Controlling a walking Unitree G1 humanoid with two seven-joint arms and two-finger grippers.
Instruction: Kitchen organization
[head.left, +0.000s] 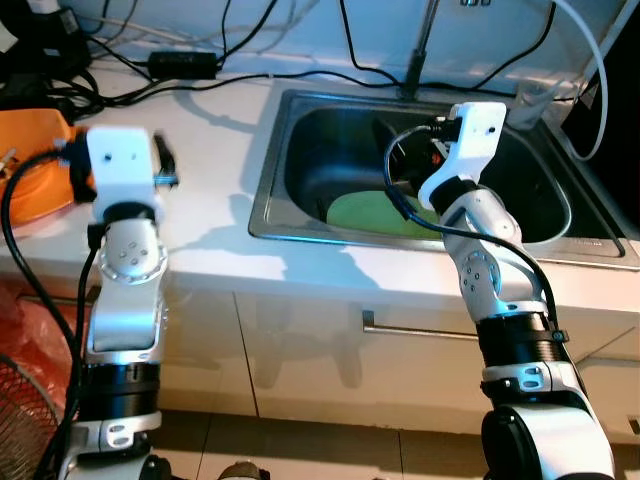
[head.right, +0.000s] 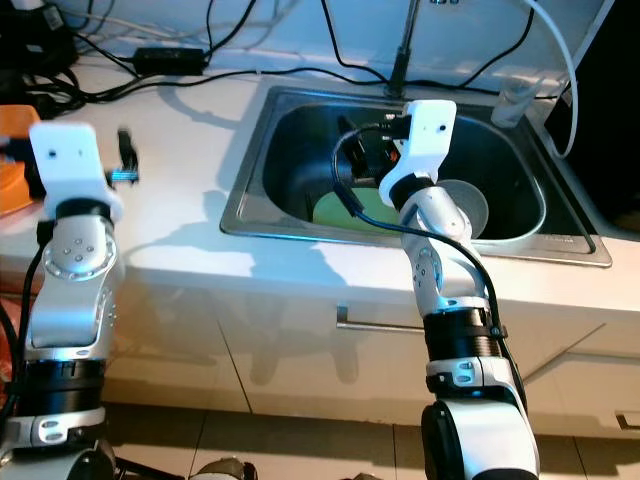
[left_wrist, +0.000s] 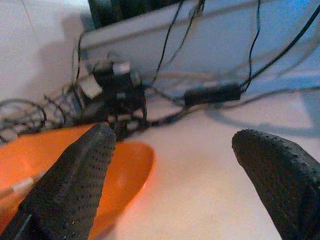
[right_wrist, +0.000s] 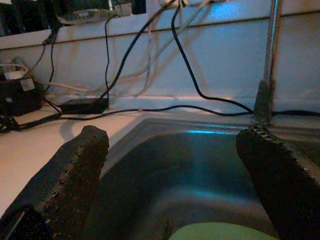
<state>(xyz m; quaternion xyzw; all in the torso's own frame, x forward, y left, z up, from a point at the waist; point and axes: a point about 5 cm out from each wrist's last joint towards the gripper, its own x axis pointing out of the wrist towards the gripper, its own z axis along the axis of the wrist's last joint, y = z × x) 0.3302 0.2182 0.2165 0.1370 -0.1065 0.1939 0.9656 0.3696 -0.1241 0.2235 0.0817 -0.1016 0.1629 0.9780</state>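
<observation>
A steel sink (head.left: 270, 190) is set into the white counter in front of me. On its floor lies a pale green flat item (head.left: 375, 212), with a grey bowl (head.right: 465, 205) beside it. My right gripper (right_wrist: 172, 137) hangs open and empty inside the basin, above the green item (right_wrist: 225, 231), pointing toward the back of the sink. My left gripper (left_wrist: 175, 140) is open and empty over the counter to the left of the sink. Just beyond it is an orange bowl (left_wrist: 125, 165), which also sits at the counter's left edge (head.left: 35, 170).
A thin faucet pole (head.left: 420, 50) rises behind the sink. Black cables and a power adapter (head.left: 183, 63) lie along the back of the counter. A clear cup (head.right: 512, 98) stands at the back right. Below are a cabinet handle (head.left: 415, 328) and a wire fan (head.left: 20, 420).
</observation>
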